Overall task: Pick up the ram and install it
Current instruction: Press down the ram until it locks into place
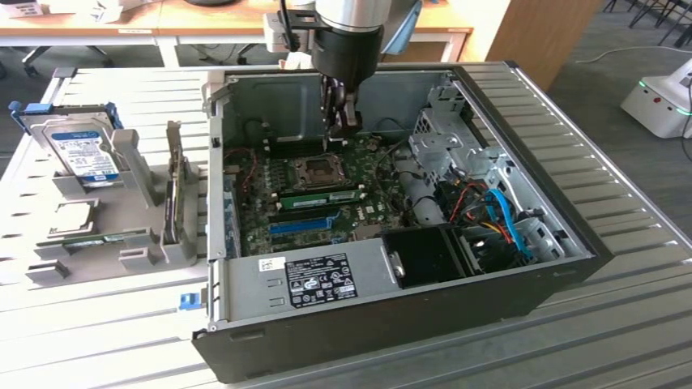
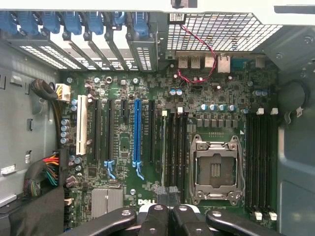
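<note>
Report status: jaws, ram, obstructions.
Jaws shut, inside the case. One ram in slot by socket, another on outside rack. Nothing blocking.

Even, diffuse overhead light filled the exterior view, bright on the ribbed metal table [image 1: 605, 324] at the lower left of the frame, while the inside of the computer case [image 1: 540, 284] lay in soft shadow. In the wrist view the motherboard [image 2: 147, 147] at the centre was evenly lit and fairly sharp. The gripper [image 2: 170, 216] at the lower edge was dark and slightly blurred, and the straight lines bowed a little toward the corners.
</note>
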`<move>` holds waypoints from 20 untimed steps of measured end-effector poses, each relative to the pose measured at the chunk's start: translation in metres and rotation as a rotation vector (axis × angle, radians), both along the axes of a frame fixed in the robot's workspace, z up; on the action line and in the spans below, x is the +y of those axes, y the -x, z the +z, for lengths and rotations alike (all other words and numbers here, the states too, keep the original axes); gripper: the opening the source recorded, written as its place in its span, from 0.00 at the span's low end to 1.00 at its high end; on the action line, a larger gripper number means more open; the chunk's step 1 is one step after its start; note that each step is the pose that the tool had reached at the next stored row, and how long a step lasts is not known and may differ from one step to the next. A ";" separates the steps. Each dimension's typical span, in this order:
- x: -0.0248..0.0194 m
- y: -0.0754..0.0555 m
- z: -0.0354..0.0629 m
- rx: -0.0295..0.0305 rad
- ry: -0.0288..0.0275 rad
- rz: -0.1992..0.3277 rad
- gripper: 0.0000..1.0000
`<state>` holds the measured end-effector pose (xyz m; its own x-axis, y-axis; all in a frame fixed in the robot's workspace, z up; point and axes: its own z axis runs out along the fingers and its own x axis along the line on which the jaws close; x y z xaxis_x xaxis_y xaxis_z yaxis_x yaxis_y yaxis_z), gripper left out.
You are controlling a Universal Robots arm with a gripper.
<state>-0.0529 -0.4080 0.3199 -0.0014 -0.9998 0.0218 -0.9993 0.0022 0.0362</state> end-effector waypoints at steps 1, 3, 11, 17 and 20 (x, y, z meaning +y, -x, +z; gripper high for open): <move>0.0000 0.000 0.0000 0.0000 0.0000 0.000 0.11; 0.0000 0.000 -0.0001 0.0001 0.0001 -0.012 0.11; 0.0000 0.000 -0.0017 0.0000 0.0001 -0.156 0.11; 0.0000 0.000 -0.0021 0.0000 -0.0001 -0.265 0.11; 0.0000 0.000 -0.0021 0.0000 -0.0001 -0.320 0.11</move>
<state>-0.0529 -0.4080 0.3177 -0.3163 -0.9484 0.0217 -0.9478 0.3169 0.0361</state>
